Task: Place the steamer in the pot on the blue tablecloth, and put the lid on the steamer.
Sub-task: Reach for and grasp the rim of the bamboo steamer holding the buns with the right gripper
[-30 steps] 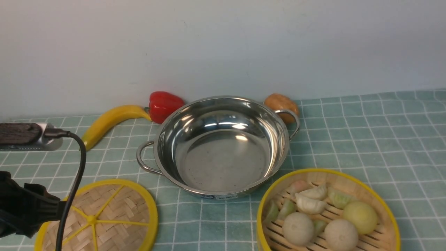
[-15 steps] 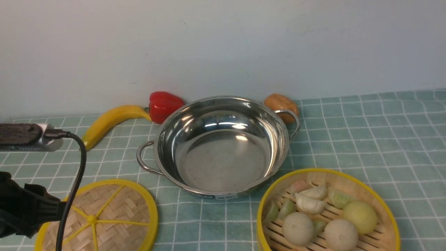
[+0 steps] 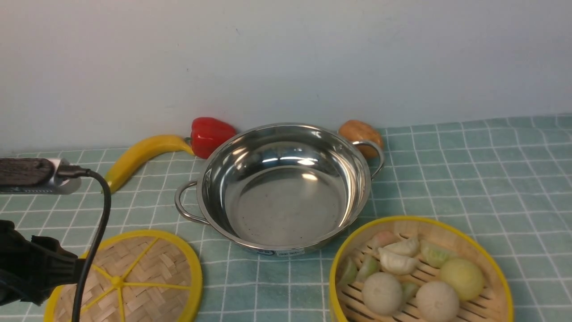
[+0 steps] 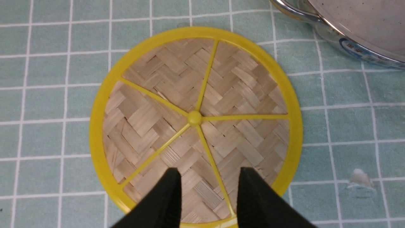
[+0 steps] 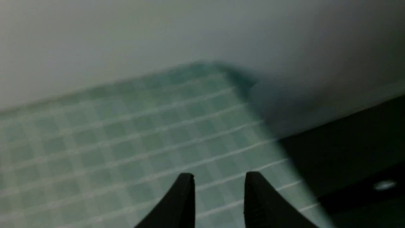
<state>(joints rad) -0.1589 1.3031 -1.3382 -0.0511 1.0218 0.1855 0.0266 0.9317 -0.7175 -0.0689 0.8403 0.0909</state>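
Observation:
The empty steel pot (image 3: 281,188) stands mid-table on the blue tablecloth (image 3: 469,179). The steamer (image 3: 420,270), filled with dumplings and buns, sits at the front right of it. The lid (image 3: 129,279) lies flat at the front left; it fills the left wrist view (image 4: 196,118). My left gripper (image 4: 209,177) hovers open and empty above the lid's near edge; in the front view only its black body (image 3: 31,268) shows. My right gripper (image 5: 219,182) is open and empty over bare cloth near the cloth's edge, and is out of the front view.
A banana (image 3: 138,156), a red pepper (image 3: 210,134) and a brown potato-like item (image 3: 359,134) lie behind the pot by the wall. The pot's rim and label also show in the left wrist view (image 4: 354,34). A small white scrap (image 4: 359,180) lies on the cloth.

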